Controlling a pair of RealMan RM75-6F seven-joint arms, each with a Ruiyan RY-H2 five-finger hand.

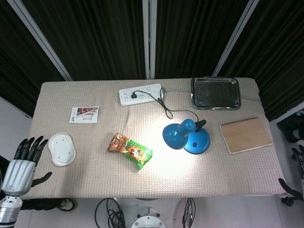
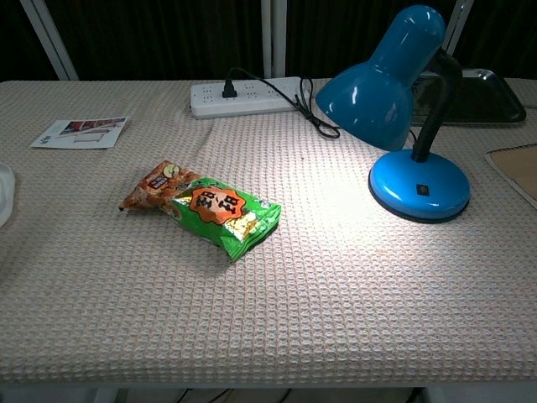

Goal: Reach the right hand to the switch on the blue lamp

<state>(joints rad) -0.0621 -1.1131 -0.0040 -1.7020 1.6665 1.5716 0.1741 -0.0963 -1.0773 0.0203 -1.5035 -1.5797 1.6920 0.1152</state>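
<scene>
The blue lamp stands right of the table's middle, lit, with a bright pool of light in front of it. Its shade leans left over the round base. The switch is a small dark rectangle on top of the base, also seen in the head view as the switch. My right hand shows only at the frame's right edge, off the table and far from the lamp, fingers apart and holding nothing. My left hand hangs open at the table's front-left corner. Neither hand appears in the chest view.
A white power strip at the back feeds the lamp's black cord. A metal tray sits at the back right and a brown notebook right of the lamp. A snack bag, white dish and card lie to the left.
</scene>
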